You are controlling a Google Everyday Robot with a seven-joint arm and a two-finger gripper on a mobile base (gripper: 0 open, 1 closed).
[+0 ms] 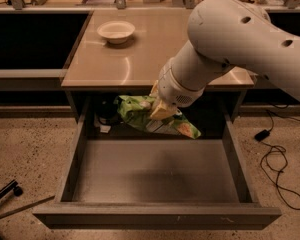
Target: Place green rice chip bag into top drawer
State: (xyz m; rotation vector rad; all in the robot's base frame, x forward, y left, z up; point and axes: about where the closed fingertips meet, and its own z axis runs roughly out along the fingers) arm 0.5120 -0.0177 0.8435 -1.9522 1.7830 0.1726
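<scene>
1. We log the drawer (155, 218) standing pulled out below the surface (140, 59). Its front panel is nearest the camera, and a soft shadow lies on its flat grey-brown bottom.
2. The white arm (230, 34) comes in from the upper right and bends down past the front edge of the surface.
3. The end effector (161, 110) sits just under that front edge, over the rear part of the drawer.
4. End effector state: clenched on the bag (136, 113). Its pale fingers press into the crinkled foil near the bag's middle.
5. The bag is bright green with pale print and is held up in the air. One end spreads to the left of the grip. The other end slants down to the right, toward the drawer's back edge.
6. We cannot tell whether the bag's low right corner touches the drawer.
7. A white bowl (116, 31) rests upright on the far left part of the surface, well apart from the arm.
8. A dark object (105, 116) sits in the recess under the surface, behind the bag's left end. We cannot identify it.
9. On the speckled floor (30, 149), a black cable (277, 169) loops to the right of the drawer, and a dark rod (2, 193) lies at lower left.
</scene>
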